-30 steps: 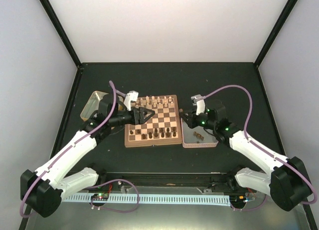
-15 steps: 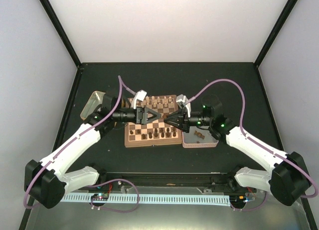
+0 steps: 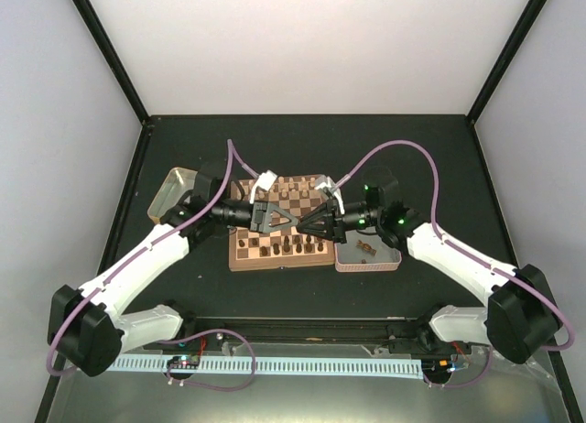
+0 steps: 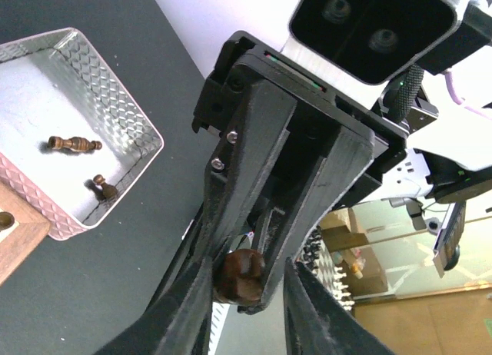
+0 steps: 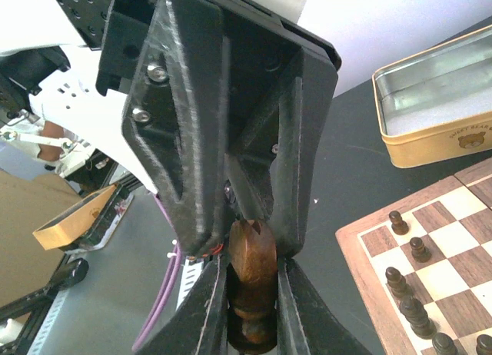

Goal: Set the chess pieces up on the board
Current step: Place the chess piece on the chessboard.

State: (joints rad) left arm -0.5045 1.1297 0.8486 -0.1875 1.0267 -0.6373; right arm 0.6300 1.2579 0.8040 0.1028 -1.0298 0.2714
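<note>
1. State: my right tool (image 5: 250, 287) is pinching the base of a dark chess piece (image 5: 252, 255); its carved head looks like a knight's.
2. My left tool (image 4: 247, 284) meets it tip to tip. Its two sides stand close on either side of the head. I cannot tell whether they press yet.
3. Location: the piece hangs in the air between the two tools. The board (image 5: 460, 207) lies below and to one side of my right tool, with dark men already standing on it.
4. Step in hand, as I judge it: pass the piece from right to left.
5. Seat the left pinch squarely on the head, clear of my right fingertips (image 5: 206, 309), so the pads do not collide.
6. Do not release the right pinch before the left one is firm; the turned wood is small and smooth and may roll out.
7. Open the right tool only a little, then draw it straight back along the piece's axis to avoid tilting it.
8. Risk: a drop here could topple pieces standing on the board.
</note>
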